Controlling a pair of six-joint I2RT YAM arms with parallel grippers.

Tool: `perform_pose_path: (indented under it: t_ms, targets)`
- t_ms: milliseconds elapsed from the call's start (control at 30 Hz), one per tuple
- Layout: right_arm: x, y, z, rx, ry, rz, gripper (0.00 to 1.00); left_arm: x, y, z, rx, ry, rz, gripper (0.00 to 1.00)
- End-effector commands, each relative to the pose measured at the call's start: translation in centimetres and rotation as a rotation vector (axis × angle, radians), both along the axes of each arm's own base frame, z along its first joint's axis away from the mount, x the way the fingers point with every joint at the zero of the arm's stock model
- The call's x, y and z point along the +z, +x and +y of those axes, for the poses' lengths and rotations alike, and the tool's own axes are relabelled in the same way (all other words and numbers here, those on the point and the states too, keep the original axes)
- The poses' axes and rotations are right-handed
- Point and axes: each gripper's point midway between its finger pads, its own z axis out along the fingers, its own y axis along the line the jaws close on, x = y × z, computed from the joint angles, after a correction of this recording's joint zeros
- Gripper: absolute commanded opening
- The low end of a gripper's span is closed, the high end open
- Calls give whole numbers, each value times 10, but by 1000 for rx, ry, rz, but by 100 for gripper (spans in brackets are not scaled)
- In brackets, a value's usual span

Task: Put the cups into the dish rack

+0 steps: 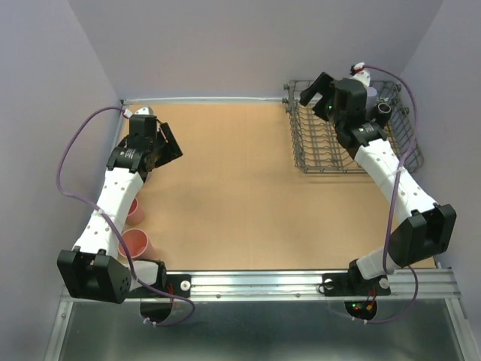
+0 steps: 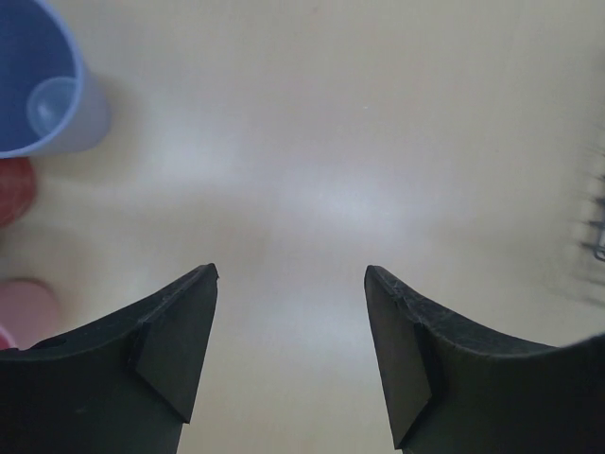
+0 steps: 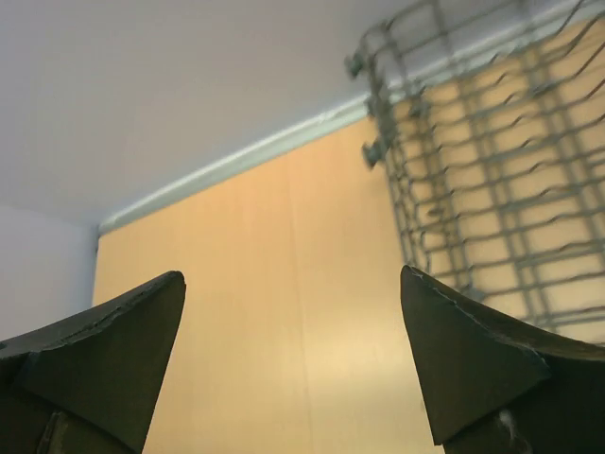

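Note:
The grey wire dish rack [image 1: 328, 170] stands at the far right; its corner shows in the right wrist view [image 3: 492, 189]. A black cup [image 1: 383, 111] and what looks like a lavender cup [image 1: 370, 94] sit in it beside my right wrist. My right gripper [image 1: 319, 96] [image 3: 293, 279] is open and empty above the rack's left edge. My left gripper [image 1: 169, 144] [image 2: 291, 274] is open and empty over bare table at the far left. In the left wrist view a lavender cup [image 2: 38, 85], a red cup [image 2: 13, 189] and a pink cup [image 2: 24, 307] stand at the left edge.
Two pinkish cups [image 1: 137, 242] [image 1: 134, 208] stand beside my left arm near the table's left edge, one partly hidden by the arm. Purple walls close in the table at the back and sides. A metal rail [image 1: 301, 282] runs along the near edge.

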Motion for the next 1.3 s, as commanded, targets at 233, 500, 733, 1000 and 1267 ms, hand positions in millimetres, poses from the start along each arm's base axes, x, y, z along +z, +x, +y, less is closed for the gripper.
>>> perform_pose_path:
  t_ms: [233,500,733,1000,1267]
  targets:
    - [-74,-110,93,425,177,218,100,5,1,93,346,168,53,75]
    - [-66,-152,85,485,164,212,100,11,23,138,490,113,64,73]
    - [-71,-165,86,510,188,238,100,-8,33,164,537,85,77,70]
    - [-75,-170,86,526,170,259,100,-41,43,171,526,114,113,70]
    - [-82,-173,86,530,164,285,100,-74,50,173,525,111,165,66]
